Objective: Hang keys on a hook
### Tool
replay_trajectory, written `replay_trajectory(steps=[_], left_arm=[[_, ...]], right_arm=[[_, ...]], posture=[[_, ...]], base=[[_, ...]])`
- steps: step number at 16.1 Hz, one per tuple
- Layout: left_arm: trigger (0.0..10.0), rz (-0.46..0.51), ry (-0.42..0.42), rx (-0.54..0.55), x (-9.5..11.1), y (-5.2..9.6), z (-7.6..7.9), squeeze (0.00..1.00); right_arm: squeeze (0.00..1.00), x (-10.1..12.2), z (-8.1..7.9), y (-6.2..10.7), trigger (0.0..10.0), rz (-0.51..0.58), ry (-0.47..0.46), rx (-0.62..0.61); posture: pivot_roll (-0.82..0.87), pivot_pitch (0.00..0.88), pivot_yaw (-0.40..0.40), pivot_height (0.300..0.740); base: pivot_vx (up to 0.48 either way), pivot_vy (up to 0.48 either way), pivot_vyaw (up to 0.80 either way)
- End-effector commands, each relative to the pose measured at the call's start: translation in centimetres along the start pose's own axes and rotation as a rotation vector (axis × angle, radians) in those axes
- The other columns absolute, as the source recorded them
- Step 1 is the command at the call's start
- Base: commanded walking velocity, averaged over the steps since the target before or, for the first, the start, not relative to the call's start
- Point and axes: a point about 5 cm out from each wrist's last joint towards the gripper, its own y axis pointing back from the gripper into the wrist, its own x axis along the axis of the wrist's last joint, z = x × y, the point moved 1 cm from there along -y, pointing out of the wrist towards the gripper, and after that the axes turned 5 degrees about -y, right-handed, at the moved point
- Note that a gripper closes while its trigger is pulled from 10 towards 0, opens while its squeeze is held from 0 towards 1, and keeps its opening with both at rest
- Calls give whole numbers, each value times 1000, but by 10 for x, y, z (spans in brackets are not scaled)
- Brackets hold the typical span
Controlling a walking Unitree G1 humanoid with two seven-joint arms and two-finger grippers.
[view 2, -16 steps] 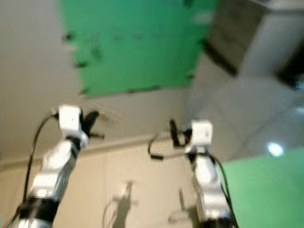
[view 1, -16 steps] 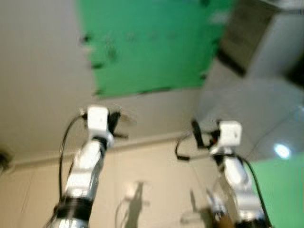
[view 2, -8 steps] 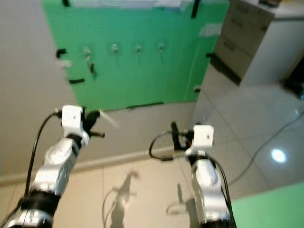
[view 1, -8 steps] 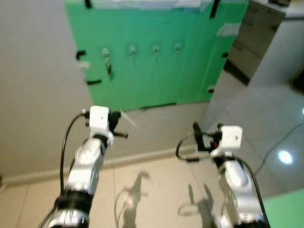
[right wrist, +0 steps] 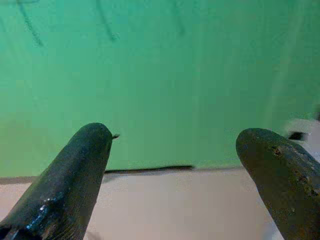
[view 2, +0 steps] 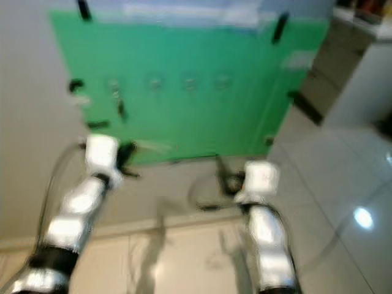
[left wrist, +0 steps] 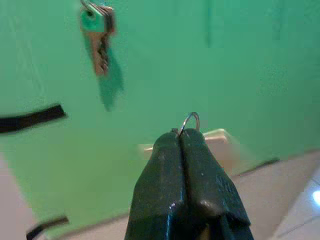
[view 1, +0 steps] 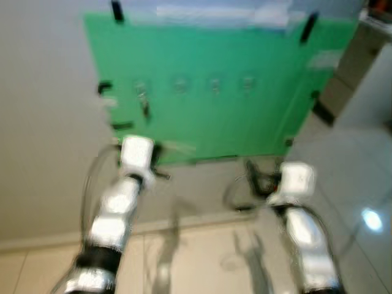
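Green board (view 1: pixel 208 92), upper frame: left end effector (left wrist: pixel 186 137) pinching key ring (left wrist: pixel 190 121), approaching hooks (view 1: pixel 214 82); right end effector (right wrist: pixel 175 165) hanging open, empty.

Green board on the wall, with hooks

I see the green board (view 1: pixel 233 92) in the upper middle of the frame, fixed with black tape strips (view 1: pixel 116 10). Four hooks (view 1: pixel 214 84) sit in one row; a bunch of keys (left wrist: pixel 97 37) hangs from the leftmost one.
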Motion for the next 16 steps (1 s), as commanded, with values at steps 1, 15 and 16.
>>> replay_trajectory(steps=[1, 15, 16], left_arm=[[10000, 53, -13, -49, 18, -9, 14, 0], [10000, -24, 284, -293, 97, -77, 32, 0], [10000, -26, 285, -297, 99, -79, 33, 0]], right_arm=[[0, 4, 12, 3, 10000, 3, 16, -31], [0, -1, 5, 9, 10000, -13, 26, -9], [0, -1, 6, 10, 10000, -12, 26, -15]], posture=[[7, 0, -5, 740], [-45, 0, 41, 740], [-50, 0, 44, 740]], base=[[0, 0, 0], [0, 0, 0], [0, 0, 0]])
